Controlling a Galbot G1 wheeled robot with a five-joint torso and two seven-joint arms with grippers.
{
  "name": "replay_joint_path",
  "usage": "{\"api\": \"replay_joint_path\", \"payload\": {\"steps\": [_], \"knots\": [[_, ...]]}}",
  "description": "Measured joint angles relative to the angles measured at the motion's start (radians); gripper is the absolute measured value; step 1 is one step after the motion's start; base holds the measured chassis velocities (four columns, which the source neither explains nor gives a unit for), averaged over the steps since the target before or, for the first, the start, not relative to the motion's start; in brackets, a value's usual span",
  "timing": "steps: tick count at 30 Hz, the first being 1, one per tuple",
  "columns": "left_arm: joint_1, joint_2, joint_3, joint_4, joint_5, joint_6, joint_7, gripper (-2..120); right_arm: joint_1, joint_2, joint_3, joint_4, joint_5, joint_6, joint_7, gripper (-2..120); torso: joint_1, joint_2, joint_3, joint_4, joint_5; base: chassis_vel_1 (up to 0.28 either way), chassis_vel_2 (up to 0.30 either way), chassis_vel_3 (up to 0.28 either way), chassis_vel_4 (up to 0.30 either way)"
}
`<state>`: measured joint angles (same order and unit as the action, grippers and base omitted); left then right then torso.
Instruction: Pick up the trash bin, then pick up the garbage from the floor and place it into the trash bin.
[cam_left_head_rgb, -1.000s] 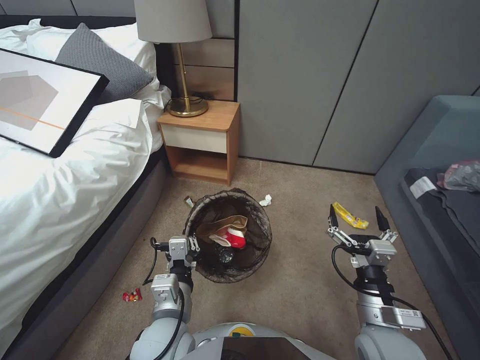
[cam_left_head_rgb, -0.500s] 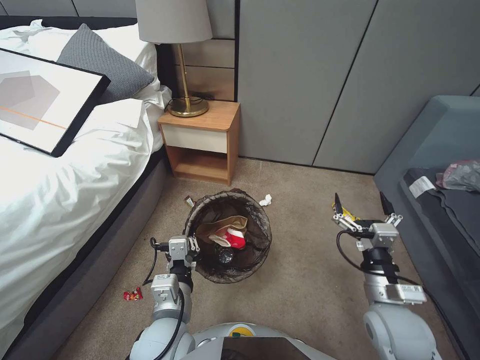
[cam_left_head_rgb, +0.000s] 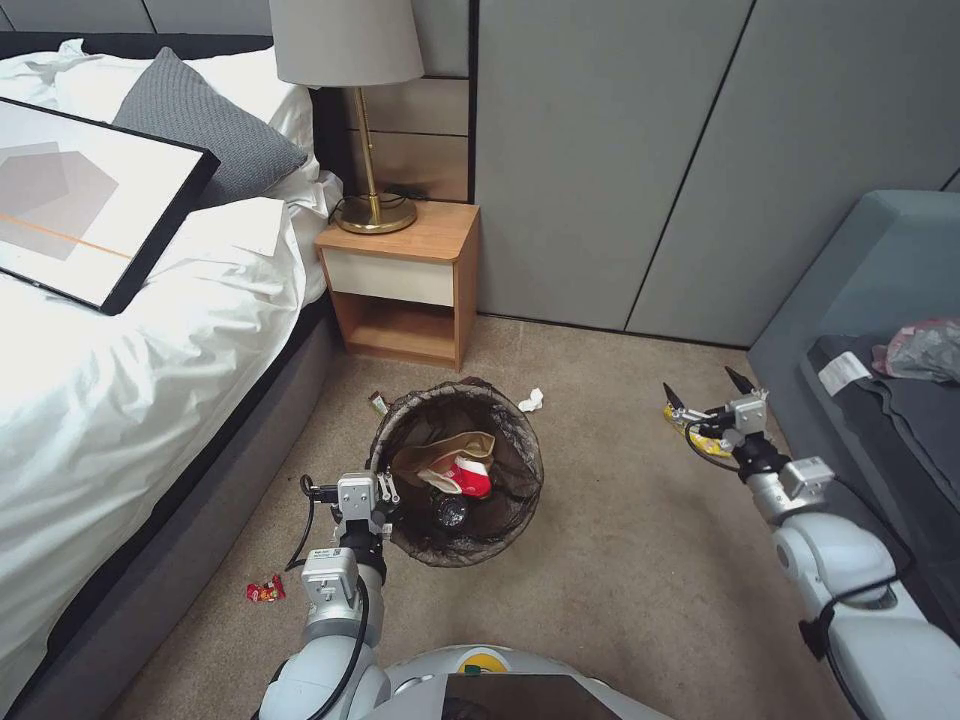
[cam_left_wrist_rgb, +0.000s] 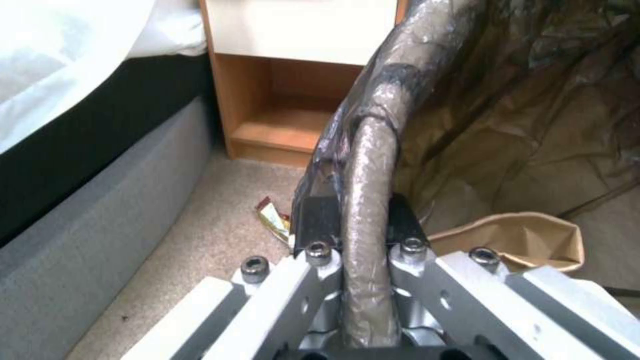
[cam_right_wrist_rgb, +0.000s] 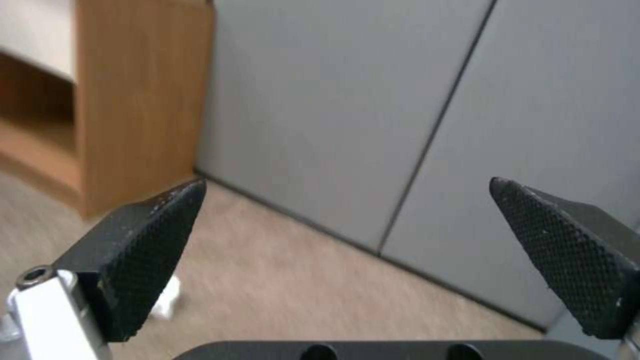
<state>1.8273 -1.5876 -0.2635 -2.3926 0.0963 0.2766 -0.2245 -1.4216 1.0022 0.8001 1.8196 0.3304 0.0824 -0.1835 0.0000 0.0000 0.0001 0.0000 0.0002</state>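
The trash bin (cam_left_head_rgb: 512, 500), lined with a dark bag, is held up above the carpet. It holds a tan paper bag (cam_left_head_rgb: 445, 450), a red-and-white wrapper (cam_left_head_rgb: 468, 478) and a bottle (cam_left_head_rgb: 450, 511). My left gripper (cam_left_head_rgb: 378, 492) is shut on the bin's near-left rim (cam_left_wrist_rgb: 368, 190), with the paper bag (cam_left_wrist_rgb: 530, 240) just inside. My right gripper (cam_left_head_rgb: 705, 392) is open and reaches low over a yellow snack packet (cam_left_head_rgb: 708, 441) on the floor by the sofa. Its fingertips (cam_right_wrist_rgb: 150, 240) stand wide apart with nothing between them. A white tissue wad (cam_left_head_rgb: 531, 401), a small wrapper (cam_left_head_rgb: 377, 402) and a red wrapper (cam_left_head_rgb: 265, 590) lie on the carpet.
The bed (cam_left_head_rgb: 120, 400) runs along the left and a wooden nightstand (cam_left_head_rgb: 405, 290) with a lamp stands behind the bin. Grey wall panels (cam_left_head_rgb: 650, 160) close the back. A grey sofa (cam_left_head_rgb: 880, 330) with dark cloth lies on the right. Open carpet lies between the bin and the sofa.
My right arm has stretched forward and down, carrying its open gripper farther out over the yellow packet. The left gripper and the bin have stayed put.
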Motion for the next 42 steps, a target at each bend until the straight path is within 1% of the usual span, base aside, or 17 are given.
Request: {"api": "replay_joint_path", "payload": {"steps": [2,3,5,6,9,12,16,17,18,21,22,23,24,27,30,37,42], "knots": [[0.0,0.0,0.0,0.0,0.0,0.0,0.0,0,0.08,-0.045,-0.035,-0.117,-0.01,-0.041,-0.018,100,0.0,0.0,0.0,0.0001,0.0001,0.0,0.0,0.0,0.0],[0.0,0.0,0.0,0.0,0.0,0.0,0.0,0,0.08,-0.045,-0.035,-0.117,-0.01,-0.041,-0.018,100,0.0,0.0,0.0,0.0001,0.0001,0.0,0.0,0.0,0.0],[0.0,0.0,0.0,0.0,0.0,0.0,0.0,0,0.142,-0.067,-0.057,-0.213,-0.039,-0.056,-0.048,100,0.0,0.0,0.0,0.0,0.0001,0.0,0.0,0.0,0.0],[0.0,0.0,0.0,0.0,0.0,0.0,0.0,0,0.142,-0.067,-0.057,-0.213,-0.039,-0.056,-0.048,100,0.0,0.0,0.0,0.0,0.0001,0.0,0.0,0.0,0.0],[0.0,0.0,0.0,0.0,0.0,0.0,0.0,0,0.249,-0.088,-0.09,-0.372,-0.116,-0.054,-0.101,100,0.0,0.0,0.0,0.0,0.0002,0.0,0.0,0.0,0.0],[0.0,0.0,0.0,0.0,0.0,0.0,0.0,0,0.27,-0.09,-0.095,-0.402,-0.135,-0.048,-0.111,100,0.0,0.0,0.0,0.0,0.0002,0.0,0.0,0.0,0.0],[0.0,0.0,0.0,0.0,0.0,0.0,0.0,0,0.355,-0.096,-0.122,-0.529,-0.205,-0.018,-0.143,100,0.0,0.0,0.0,0.0002,-0.0001,0.0,0.0,0.0,0.0],[0.0,0.0,0.0,0.0,0.0,0.0,0.0,0,0.377,-0.097,-0.131,-0.566,-0.221,-0.012,-0.15,100,0.0,0.0,0.0,0.0002,-0.0001,0.0,0.0,0.0,0.0],[0.0,0.0,0.0,0.0,0.0,0.0,0.0,0,0.377,-0.097,-0.131,-0.566,-0.221,-0.012,-0.15,100,0.0,0.0,0.0,0.0002,-0.0001,0.0,0.0,0.0,0.0],[0.0,0.0,0.0,0.0,0.0,0.0,0.0,0,0.445,-0.096,-0.161,-0.683,-0.262,-0.003,-0.17,100,0.0,0.0,0.0,0.0,0.0,0.0,0.0,0.0,0.0],[0.0,0.0,0.0,0.0,0.0,0.0,0.0,0,0.445,-0.096,-0.161,-0.683,-0.262,-0.003,-0.17,100,0.0,0.0,0.0,0.0,0.0,0.0,0.0,0.0,0.0],[0.0,0.0,0.0,0.0,0.0,0.0,0.0,0,0.474,-0.093,-0.176,-0.732,-0.277,-0.001,-0.176,100,0.0,0.0,0.0,-0.0001,-0.0001,0.0,0.0,0.0,0.0],[0.0,0.0,0.0,0.0,0.0,0.0,0.0,0,0.474,-0.093,-0.176,-0.732,-0.277,-0.001,-0.176,100,0.0,0.0,0.0,-0.0001,-0.0001,0.0,0.0,0.0,0.0],[0.0,0.0,0.0,0.0,0.0,0.0,0.0,0,0.539,-0.083,-0.217,-0.828,-0.298,-0.008,-0.182,100,0.0,0.0,0.0,0.0001,-0.0001,0.0,0.0,0.0,0.0],[0.0,0.0,0.0,0.0,0.0,0.0,0.0,0,0.579,-0.071,-0.234,-0.878,-0.318,-0.011,-0.189,100,0.0,0.0,0.0,0.0,-0.0001,0.0,0.0,0.0,0.0],[0.0,0.0,0.0,0.0,0.0,0.0,0.0,0,0.69,-0.034,-0.24,-1.036,-0.364,-0.015,-0.202,100,0.0,0.0,0.0,0.0,-0.0003,0.0,0.0,0.0,0.0],[0.0,0.0,0.0,0.0,0.0,0.0,0.0,0,0.731,-0.021,-0.238,-1.104,-0.356,-0.03,-0.198,100,0.0,0.0,0.0,0.0001,-0.0003,0.0,0.0,0.0,0.0]]}}
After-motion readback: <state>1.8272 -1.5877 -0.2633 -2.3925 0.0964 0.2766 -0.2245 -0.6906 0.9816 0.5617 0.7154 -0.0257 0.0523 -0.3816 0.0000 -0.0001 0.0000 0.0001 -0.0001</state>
